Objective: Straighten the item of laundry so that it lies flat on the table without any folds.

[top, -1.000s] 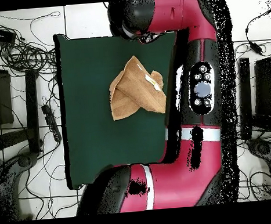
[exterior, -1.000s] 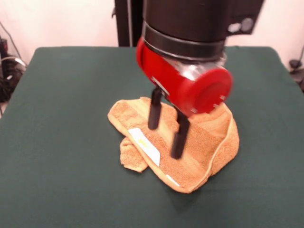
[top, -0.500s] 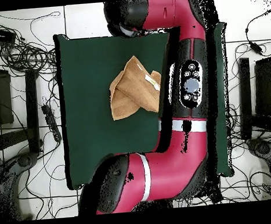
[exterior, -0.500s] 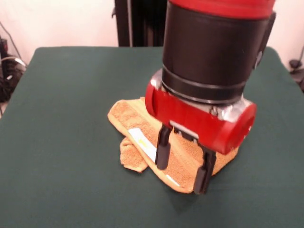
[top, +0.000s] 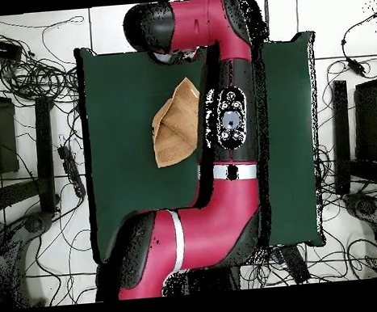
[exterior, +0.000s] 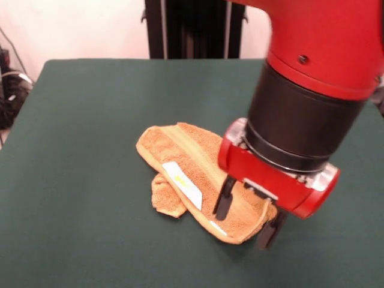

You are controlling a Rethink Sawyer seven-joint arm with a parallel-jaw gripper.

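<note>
The orange-tan towel (exterior: 192, 165) lies crumpled and folded over itself on the green table (exterior: 90, 108), with a white label (exterior: 183, 183) on its upper fold. A small flap sticks out at its left. My gripper (exterior: 246, 219) is open and well above the table, by the towel's near right corner. One finger (exterior: 223, 203) shows against the cloth and the other sits just past the towel's edge. In the overhead view the towel (top: 173, 127) shows as a folded shape on the table (top: 122, 192), with its right part hidden under my arm (top: 225, 119). The gripper itself is hidden there.
My red and black wrist (exterior: 300, 126) blocks the towel's right side in the front view. Cables and stands (top: 27, 118) lie on the floor off the table's edges. Green cloth spreads wide on all sides of the towel.
My arm has swung to the right in the front view and lowered. The fingers have gone from the towel's middle to its near right corner. The towel has kept its shape.
</note>
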